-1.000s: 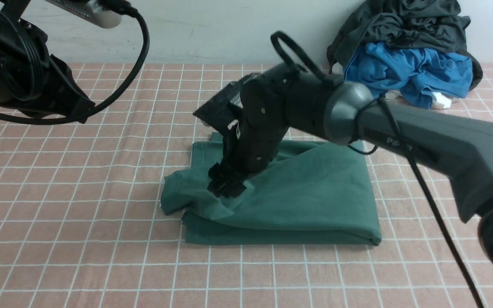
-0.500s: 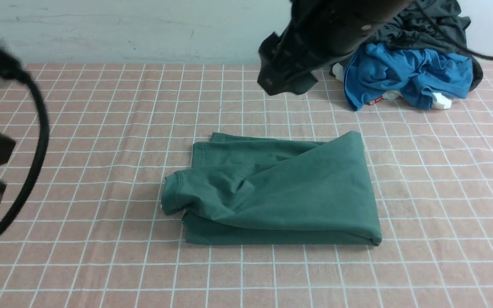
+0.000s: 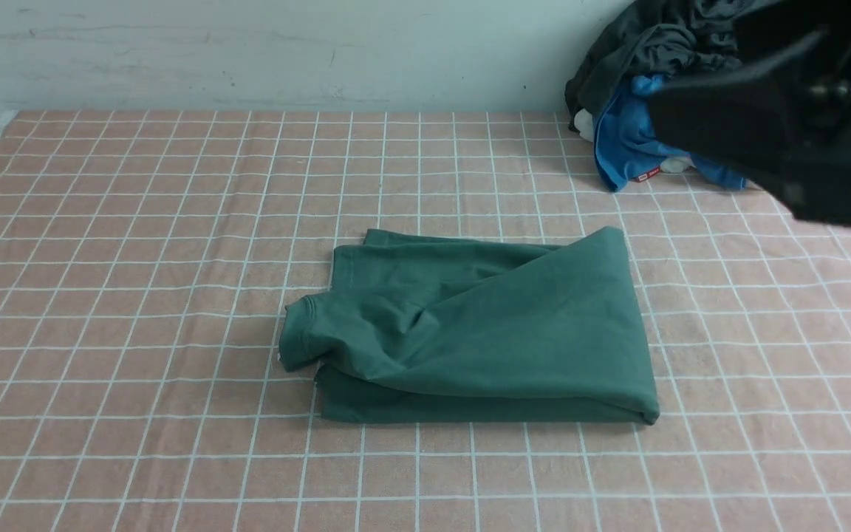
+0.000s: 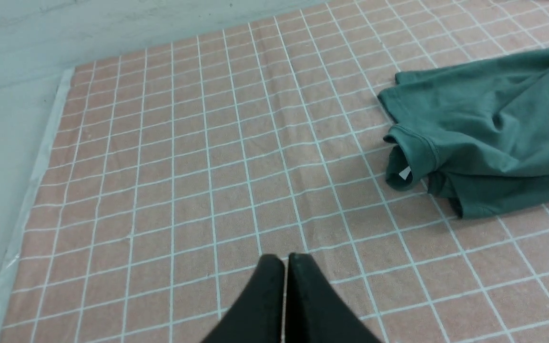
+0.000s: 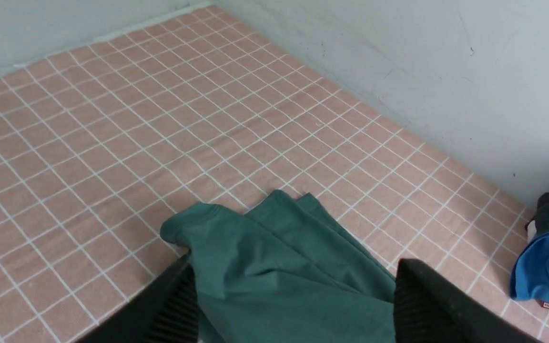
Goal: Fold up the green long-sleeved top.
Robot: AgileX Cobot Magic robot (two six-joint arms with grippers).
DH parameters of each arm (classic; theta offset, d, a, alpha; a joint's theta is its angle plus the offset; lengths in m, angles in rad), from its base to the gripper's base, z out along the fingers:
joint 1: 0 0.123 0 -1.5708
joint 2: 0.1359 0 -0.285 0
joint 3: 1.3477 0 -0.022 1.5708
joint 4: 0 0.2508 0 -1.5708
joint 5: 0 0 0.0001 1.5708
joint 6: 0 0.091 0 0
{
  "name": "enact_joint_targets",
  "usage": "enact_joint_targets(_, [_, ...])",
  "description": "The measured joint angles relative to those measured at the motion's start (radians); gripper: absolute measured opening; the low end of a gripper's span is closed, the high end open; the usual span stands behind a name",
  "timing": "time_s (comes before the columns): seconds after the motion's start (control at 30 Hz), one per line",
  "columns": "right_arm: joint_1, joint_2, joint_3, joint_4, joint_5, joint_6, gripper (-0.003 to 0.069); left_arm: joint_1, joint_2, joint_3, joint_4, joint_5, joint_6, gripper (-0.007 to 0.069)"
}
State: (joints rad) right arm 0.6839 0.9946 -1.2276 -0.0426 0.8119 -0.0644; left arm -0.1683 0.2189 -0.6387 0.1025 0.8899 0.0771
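Pinkish-brown tablecloth with a white grid [image 3: 174, 355] under everything, and the folded dark green long-sleeved cotton top [image 3: 484, 332] sits mid-frame in the front view. My left gripper [image 4: 286, 259]'s jaws are together, my right gripper [image 5: 291, 290]'s wide apart, both holding nothing.

The right arm [image 3: 802, 118] hangs raised at the right of the front view, its gripper [image 5: 293, 290] spread wide and empty. The left gripper [image 4: 286, 259] is shut, fingertips together, gripping nothing.

bright even light, faint soft shadows, blurred dark arm [image 3: 787, 111], defocused foreground fingertips [image 5: 436, 300]
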Motion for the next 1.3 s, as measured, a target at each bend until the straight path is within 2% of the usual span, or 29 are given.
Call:
enact_joint_targets(0.1, [0.000,-0.090,0.087,0.000,-0.029,0.002,0.0483,0.000,-0.028,0.025,0.000,-0.002,0.000,-0.0003])
enact_joint_targets(0.23, [0.001,-0.274,0.210,0.000,-0.105,0.002,0.0359,0.000,-0.036,0.048,-0.001,-0.001,0.000,-0.0003])
enact_joint_targets(0.27, [0.001,-0.274,0.215,0.000,-0.109,0.002,0.0359,0.000,-0.036,0.048,-0.001,-0.001,0.000,-0.0003])
enact_joint_targets(0.3, [0.001,-0.365,0.255,0.000,-0.139,0.002,0.0275,0.000,-0.036,0.055,-0.001,0.004,0.000,-0.0003])
enact_joint_targets(0.33, [0.001,-0.365,0.259,0.000,-0.142,0.002,0.0275,0.000,-0.036,0.055,-0.001,0.004,0.000,-0.0003])
enact_joint_targets(0.4, [0.001,-0.462,0.307,0.000,-0.160,0.002,0.0159,0.000,-0.036,0.058,-0.001,0.014,0.000,-0.0003])
enact_joint_targets(0.47, [0.001,-0.514,0.335,0.000,-0.161,0.002,0.0076,0.000,-0.036,0.058,-0.001,0.021,0.000,-0.0003])
enact_joint_targets(0.57, [0.001,-0.564,0.348,0.000,-0.156,0.005,0.0004,0.000,-0.036,0.058,-0.001,0.025,0.000,-0.0003])
enact_joint_targets(1.3, [0.001,-0.587,0.363,0.017,-0.154,0.027,-0.0014,0.000,-0.036,0.058,-0.001,0.025,0.000,-0.0003])
